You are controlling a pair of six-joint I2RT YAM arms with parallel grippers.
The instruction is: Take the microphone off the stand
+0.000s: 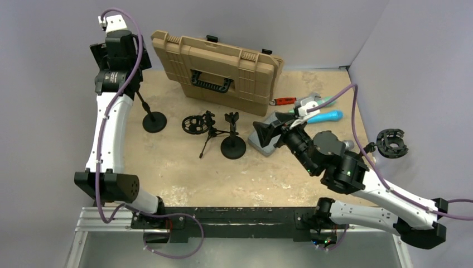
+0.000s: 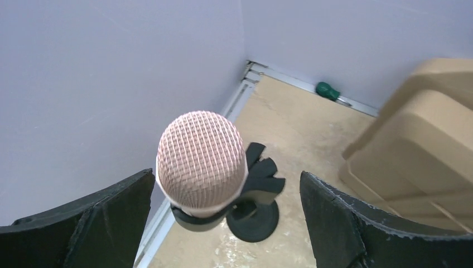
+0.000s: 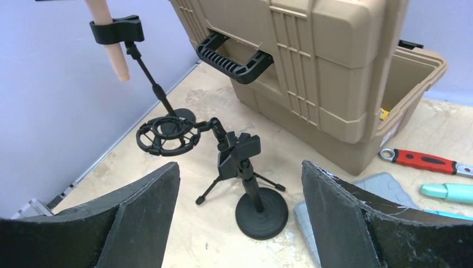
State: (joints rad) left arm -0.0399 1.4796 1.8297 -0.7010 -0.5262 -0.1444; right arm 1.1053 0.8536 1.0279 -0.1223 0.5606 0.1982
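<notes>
Left claw (image 2: pixel 227 184) spread wide directly over microphone (image 2: pixel 202 162): grille head pointing up at claw, long axis near upright, handle down through stand clip (image 3: pixel 116 29). Right claw (image 3: pixel 241 165) spread, well apart.

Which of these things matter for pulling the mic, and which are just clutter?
For the job: microphone; microphone stand holding it; left gripper, open, facing the microphone head.

Lying about: tan case; shock mount on tripod; empty clip stand; red-handled wrench; shock mount on stand; green screwdriver.
</notes>
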